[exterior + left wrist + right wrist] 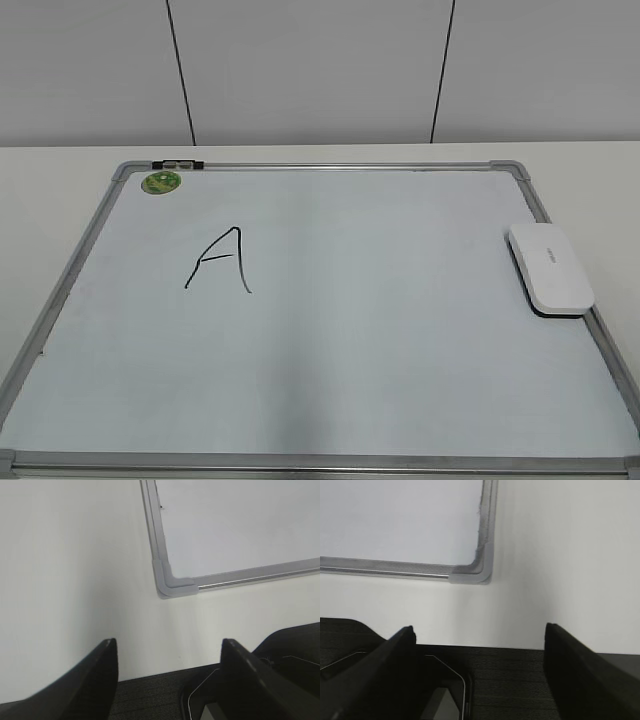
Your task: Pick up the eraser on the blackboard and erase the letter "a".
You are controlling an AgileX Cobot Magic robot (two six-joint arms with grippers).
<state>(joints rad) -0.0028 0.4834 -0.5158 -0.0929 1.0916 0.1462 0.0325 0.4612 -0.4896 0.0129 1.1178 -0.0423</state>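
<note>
Nothing is in hand yet: both arms sit back at the near edge of the table, and the pickup is not begun. The left gripper [167, 672] hangs with its fingers spread wide and nothing between them, looking down at the near left corner of the blackboard [172, 582]; the right gripper [480, 667] is just the same, released and empty, over the near right corner. Further out in the exterior view, the board lies flat, its silver frame [60, 300] running away to grey corner caps. The eraser [549, 268] rests on the board's right edge, touching the frame, face up and long side running away from us. Only one letter shows, a tall capital "A" [220, 260] left of centre; no small "a" is visible anywhere on the white surface. By my reckoning the right arm is the nearer one, and it needs to reach forward and close across the eraser's narrow width. At the far left corner sits a green magnet [161, 182], with a marker [178, 164] on the frame. Beyond lies the pale table [60, 160], then a plain panelled wall [310, 70].
</note>
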